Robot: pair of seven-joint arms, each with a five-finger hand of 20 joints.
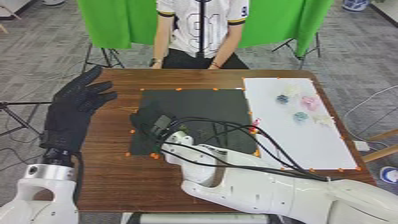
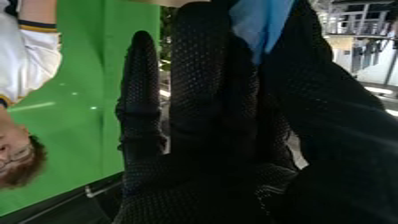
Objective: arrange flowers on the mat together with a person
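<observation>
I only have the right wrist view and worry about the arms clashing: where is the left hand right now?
Observer: The left hand is over the table's left side, to the left of the black mat, its fingers straight.
Operator: And my right hand, seen from above?
Observer: The right hand is over the left part of that black mat.
Operator: I also can't see any flowers lying out. Where is the pink one?
Observer: The pink flower is on the white mat, to the right of the black one.
</observation>
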